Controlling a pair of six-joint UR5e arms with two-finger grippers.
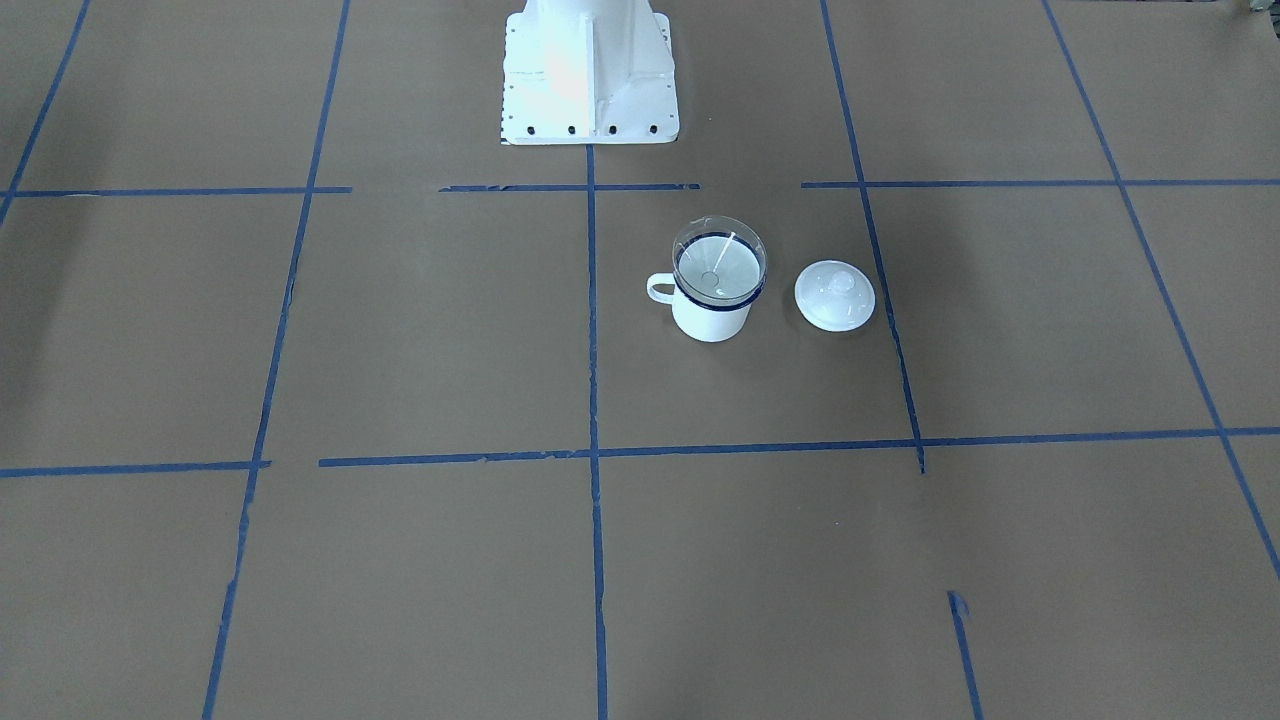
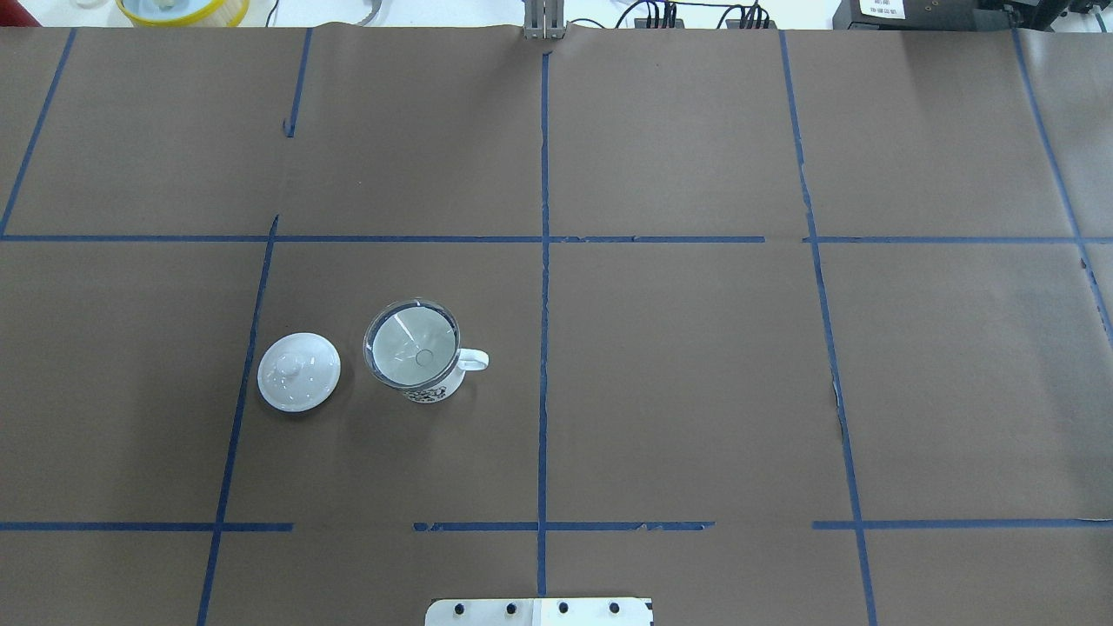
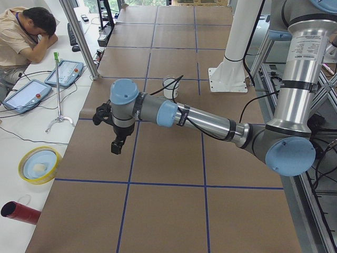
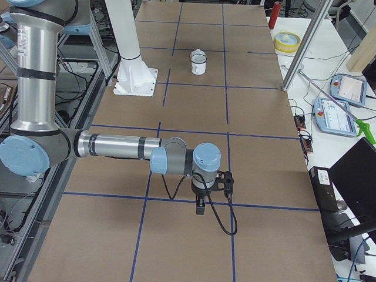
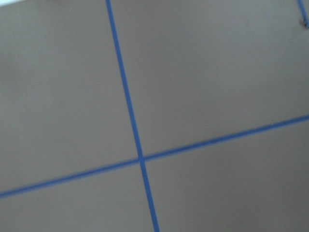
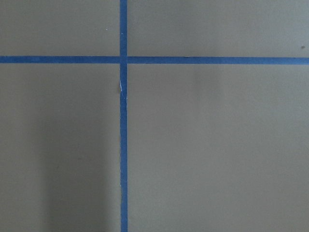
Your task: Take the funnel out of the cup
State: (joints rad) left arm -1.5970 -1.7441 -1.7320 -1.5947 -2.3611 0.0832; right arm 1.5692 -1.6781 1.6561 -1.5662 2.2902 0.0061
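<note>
There is one funnel [image 1: 718, 262], one cup [image 1: 710, 320] and one lid [image 1: 835, 295] on the desk [image 1: 400, 350], and two arms, each with one claw.

The funnel is clear plastic with a wide round rim, thin ribs running down its inner wall and a small round opening at the bottom. It sits upright in the mouth of the cup, its rim resting on and slightly overhanging the cup's dark blue rim. The cup is white, with a small loop handle pointing toward the desk's centre tape [image 2: 544, 348] and a dark print low on its wall in the overhead view.

Funnel [image 2: 410, 343] and cup [image 2: 432, 391] stand on the robot's left half of the desk, near the centre tape. The lid [image 2: 298, 371], white and domed with its knob up, lies flat just beside the cup on the robot's left, apart from it.

The left claw [image 3: 116, 146] hangs above the desk toward the operators' side, well apart from the cup [image 3: 171, 88]. The right claw [image 4: 201, 207] hangs over the desk's other end, far from the cup [image 4: 200, 63]. Both claws show only in the side views, and both are wide open. Each wrist view shows only brown desk with crossing blue tape; the left one is blurred.
</note>
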